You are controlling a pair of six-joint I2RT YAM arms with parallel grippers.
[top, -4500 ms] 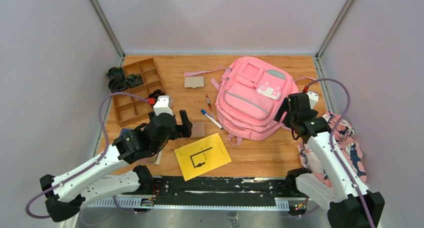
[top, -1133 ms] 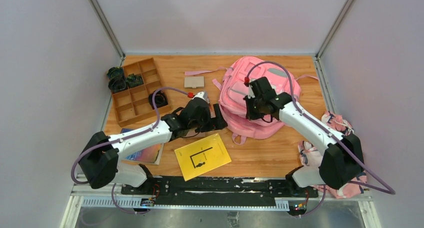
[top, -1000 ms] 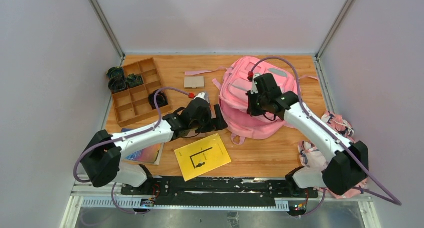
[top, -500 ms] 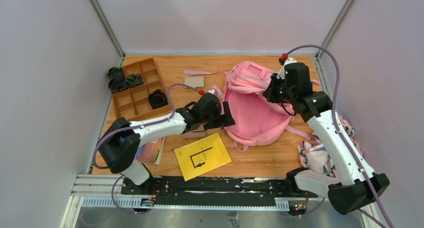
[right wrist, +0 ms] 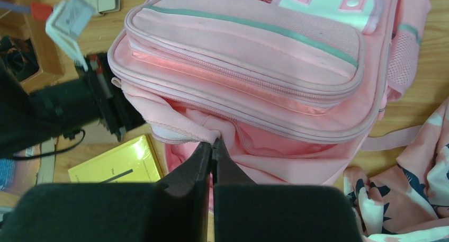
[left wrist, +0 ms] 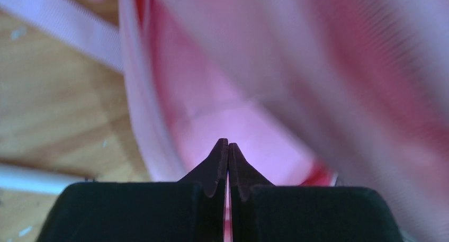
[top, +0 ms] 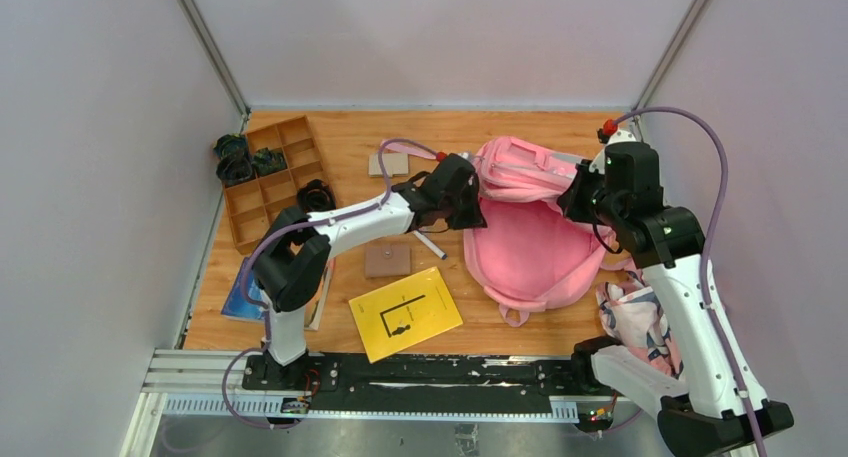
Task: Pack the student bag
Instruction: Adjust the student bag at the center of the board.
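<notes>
The right gripper's [right wrist: 212,143] fingers are pressed fully together on a small fold of pink fabric at the edge of the student bag's [right wrist: 254,46] opening, just under the front pockets. The left gripper's [left wrist: 227,142] fingers are also closed tip to tip. Blurred pink fabric [left wrist: 296,67] fills the wrist view right in front of them, and it is not possible to tell whether any of it is caught between the tips.

From above, the left gripper [top: 472,205] sits at the left end of the student bag [top: 530,247] and the right gripper [top: 578,191] at its right end. The bag's pocketed front section is raised between them. The rest of the bag spreads flat on the right half of the wooden table [top: 330,137], with a strap loop trailing toward the near edge.

A pen [top: 432,245] lies just beside the left gripper, partly under the arm. A small brown card [top: 387,260] rests near it, and a yellow booklet [top: 405,313] lies closer to the near edge. A tan card [top: 388,164] lies farther back. A wooden divided tray [top: 262,182] stands at the far left. A book [top: 235,297] lies under the left arm. A patterned cloth [top: 630,322] is bunched at the right, by the bag's lower corner.
</notes>
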